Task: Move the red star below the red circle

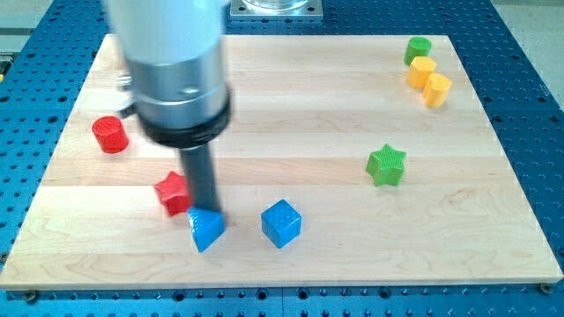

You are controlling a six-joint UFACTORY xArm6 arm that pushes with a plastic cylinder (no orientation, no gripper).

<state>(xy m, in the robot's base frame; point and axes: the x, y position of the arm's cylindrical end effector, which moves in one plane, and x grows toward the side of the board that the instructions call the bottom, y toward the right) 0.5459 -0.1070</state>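
The red star [172, 192] lies at the lower left of the wooden board [291, 97]. The red circle, a short cylinder [109, 134], sits up and to the view's left of it. My tip [205, 210] is at the star's right side, touching or nearly touching it, and right above a blue triangle block [207, 231]. The rod hangs from the large grey arm body [172, 70], which hides part of the board at the upper left.
A blue cube [281, 223] lies right of the blue triangle. A green star [386, 165] sits right of centre. At the top right are a green cylinder [418, 49] and two yellow blocks [421, 70] [437, 89].
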